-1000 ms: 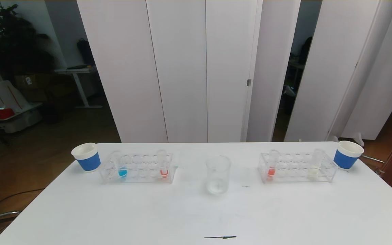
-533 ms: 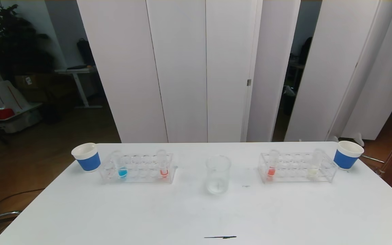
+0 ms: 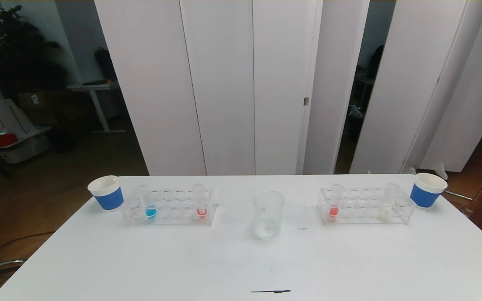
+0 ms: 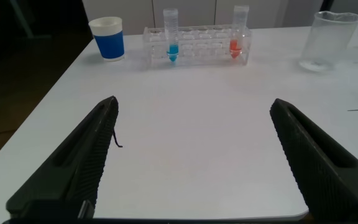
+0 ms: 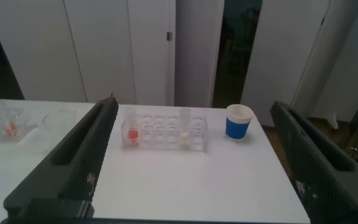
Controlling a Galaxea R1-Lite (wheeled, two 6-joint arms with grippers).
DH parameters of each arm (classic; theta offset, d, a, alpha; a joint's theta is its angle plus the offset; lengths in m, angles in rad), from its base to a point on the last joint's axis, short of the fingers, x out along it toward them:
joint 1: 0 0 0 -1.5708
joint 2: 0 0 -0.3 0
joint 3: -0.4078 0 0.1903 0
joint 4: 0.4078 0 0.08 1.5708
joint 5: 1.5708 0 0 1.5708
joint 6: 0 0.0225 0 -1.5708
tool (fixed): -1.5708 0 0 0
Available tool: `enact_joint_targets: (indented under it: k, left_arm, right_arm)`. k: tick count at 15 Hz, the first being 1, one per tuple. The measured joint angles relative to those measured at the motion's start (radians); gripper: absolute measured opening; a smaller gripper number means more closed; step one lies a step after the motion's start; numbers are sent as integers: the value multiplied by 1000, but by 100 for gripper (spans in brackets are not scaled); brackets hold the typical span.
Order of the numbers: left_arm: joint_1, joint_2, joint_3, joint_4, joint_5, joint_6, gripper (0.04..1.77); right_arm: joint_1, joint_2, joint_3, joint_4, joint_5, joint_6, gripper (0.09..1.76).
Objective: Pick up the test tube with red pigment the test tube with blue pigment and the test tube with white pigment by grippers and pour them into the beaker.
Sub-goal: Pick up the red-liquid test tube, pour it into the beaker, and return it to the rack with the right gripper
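On the table point(image 3: 140, 259), nothing has moved: the beaker point(image 3: 268, 214) sits between both racks. The left tool point(image 4: 191, 158) and right tool point(image 5: 188, 162) stay wide open, holding nothing.

Tall white folding partition panels point(image 3: 224, 83) stood behind the broad white worktop point(image 3: 241, 259), with dark gaps between those on the right. To the left, a brown wooden floor point(image 3: 57, 175) lay dim beside a leafy dark green plant point(image 3: 11, 46) and a small white side desk point(image 3: 94, 90).
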Motion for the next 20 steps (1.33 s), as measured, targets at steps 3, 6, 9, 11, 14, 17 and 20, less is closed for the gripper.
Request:
enact_joint_targets:
  k: [3, 6, 9, 11, 14, 17, 20]
  left_arm:
    - [0, 0, 0, 0, 0, 0, 175]
    - [0, 0, 0, 0, 0, 0, 175]
    - [0, 0, 0, 0, 0, 0, 175]
    - [0, 0, 0, 0, 0, 0, 175]
    - [0, 0, 0, 0, 0, 0, 175]
    - [0, 0, 0, 0, 0, 0, 175]
    - [0, 0, 0, 0, 0, 0, 175]
  right_arm:
    - [4, 213, -157, -37, 1, 10, 175]
    - [7, 427, -228, -152, 1, 18, 175]
    - [-2, 657, -250, -311, 1, 19, 175]
    - [-1, 803, -252, -414, 1, 18, 175]
    - [40, 1003, -226, -590, 3, 18, 175]
    - [114, 1130, -99, -770, 1, 15, 175]
    - [169, 1194, 84, -986, -4, 13, 175]
